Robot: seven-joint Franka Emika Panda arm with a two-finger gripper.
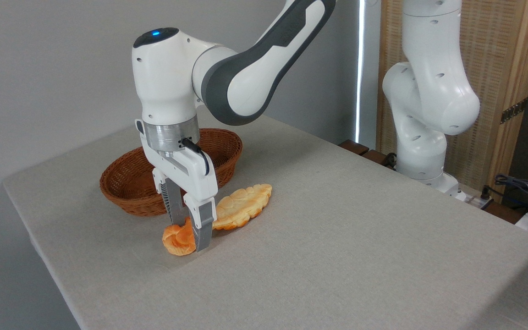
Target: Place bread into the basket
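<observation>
The bread (178, 239), a small orange-golden knotted bun, lies on the table in front of the basket (129, 183). The basket is an oval brown wicker one with nothing in it. My gripper (191, 236) points straight down over the bun with one finger on each side of it. The near finger (203, 224) covers the bun's right edge, and the far finger stands behind the bun. The jaws are spread wide and look open. The bun still rests on the table.
A longer, flat, pale leaf-shaped loaf (243, 206) lies just right of the bun, touching or nearly touching it. The grey table (337, 238) ends at its left and front edges. A second white robot arm stands at the back right beside a wooden screen.
</observation>
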